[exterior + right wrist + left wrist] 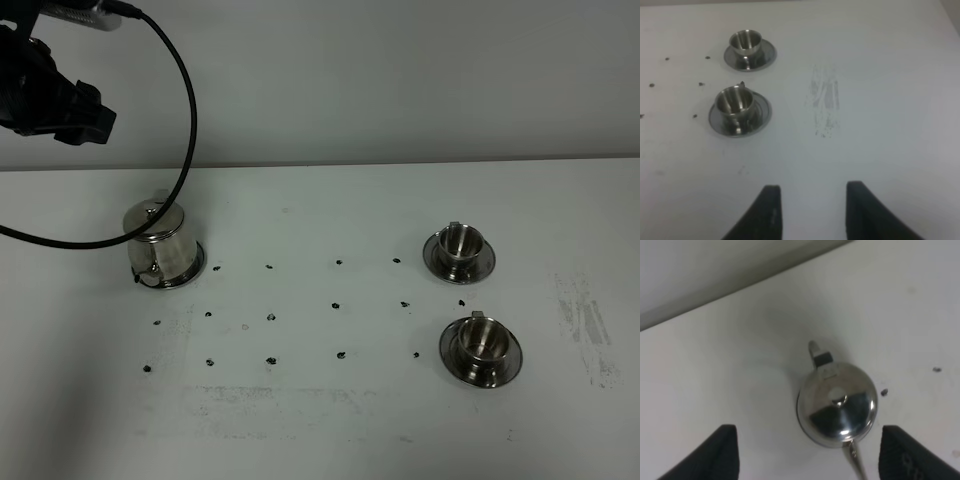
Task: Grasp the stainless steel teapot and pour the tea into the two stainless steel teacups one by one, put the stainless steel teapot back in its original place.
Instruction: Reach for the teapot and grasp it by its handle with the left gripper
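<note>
The stainless steel teapot [160, 245] stands upright with its lid on at the left of the white table [330, 420]. In the left wrist view the teapot [836, 405] lies below and between the fingers of my left gripper [811, 462], which is open wide and empty above it. The left arm [55, 105] shows at the top left. The two stainless steel teacups, far [459, 245] and near [481, 342], sit on saucers at the right. My right gripper [814, 215] is open and empty, well short of the cups [745, 42] [735, 101]. No tea is visible.
Small black marks [272, 317] dot the table between teapot and cups. A grey scuffed patch [585, 320] lies right of the cups. A black cable [185, 110] hangs from the left arm above the teapot. The wall [400, 80] rises behind the table.
</note>
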Tool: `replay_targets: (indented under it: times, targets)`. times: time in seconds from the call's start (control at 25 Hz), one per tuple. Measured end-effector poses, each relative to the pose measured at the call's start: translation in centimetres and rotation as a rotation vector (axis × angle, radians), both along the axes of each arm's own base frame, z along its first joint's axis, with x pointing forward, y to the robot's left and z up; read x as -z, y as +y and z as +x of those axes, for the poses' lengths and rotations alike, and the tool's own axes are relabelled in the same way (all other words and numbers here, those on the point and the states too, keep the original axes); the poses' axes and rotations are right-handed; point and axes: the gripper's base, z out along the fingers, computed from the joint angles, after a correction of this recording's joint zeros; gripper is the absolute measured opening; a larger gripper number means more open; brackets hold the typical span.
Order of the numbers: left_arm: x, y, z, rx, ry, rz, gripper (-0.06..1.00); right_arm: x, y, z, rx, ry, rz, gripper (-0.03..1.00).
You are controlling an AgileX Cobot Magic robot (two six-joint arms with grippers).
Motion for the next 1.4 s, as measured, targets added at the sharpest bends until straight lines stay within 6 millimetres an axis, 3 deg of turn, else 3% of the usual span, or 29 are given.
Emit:
replay_targets:
  times: [0.24,0.4,0.64,0.8,1.0,1.2,1.4]
  targets:
    - [0.2,-1.5,0.0,0.005,0.013,-0.031,0.6,0.0,0.0,0.0,0.0,-0.001,0.0,0.3]
    - [1.9,-2.4,0.6,0.01,0.054,-0.03,0.6,0.0,0.0,0.0,0.0,-0.001,0.0,0.3]
    - [6.0,-2.8,3.2,-0.064,0.089,-0.04,0.6,0.0,0.0,0.0,0.0,-0.001,0.0,0.3]
    - [7.7,-3.7,5.2,-0.085,0.096,-0.052,0.6,0.0,0.0,0.0,0.0,-0.001,0.0,0.3]
    - [7.9,-5.4,7.8,-0.096,0.052,-0.055,0.6,0.0,0.0,0.0,0.0,-0.001,0.0,0.3]
    - [10.5,-6.4,9.7,-0.107,0.095,-0.035,0.6,0.0,0.0,0.0,0.0,-0.001,0.0,0.3]
    - [12.8,-6.5,10.4,-0.113,0.131,-0.019,0.6,0.0,0.0,0.0,0.0,-0.001,0.0,0.3]
